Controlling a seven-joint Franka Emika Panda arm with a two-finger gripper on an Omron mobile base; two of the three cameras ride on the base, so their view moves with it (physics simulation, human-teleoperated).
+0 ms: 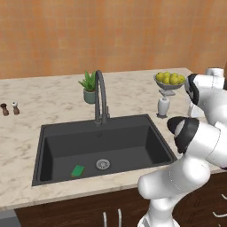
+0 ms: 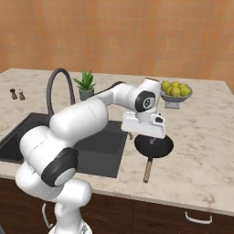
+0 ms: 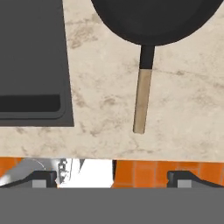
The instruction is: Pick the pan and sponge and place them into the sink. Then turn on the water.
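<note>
The black pan (image 2: 156, 146) lies on the counter just right of the sink (image 2: 106, 153), its light wooden handle (image 2: 148, 170) pointing toward the front edge. My gripper (image 2: 145, 135) hovers high above the counter on the handle's side, short of the pan's body. In the hand view the pan (image 3: 153, 19) is at the top with the handle (image 3: 141, 100) running down the middle. The gripper (image 3: 113, 178) is open, its tips wide apart with nothing between them. The green sponge (image 1: 78, 170) lies on the floor of the sink (image 1: 133, 148), left of the silver drain (image 1: 103, 164). No water runs from the faucet (image 1: 101, 95).
Behind the sink stands a potted plant (image 1: 90, 88). A bowl of lemons (image 1: 170, 80) and a white shaker (image 1: 163, 106) sit at the back right. Two small shakers (image 1: 9, 108) stand at the far left. The counter's front edge (image 3: 131, 155) lies just past the handle's end.
</note>
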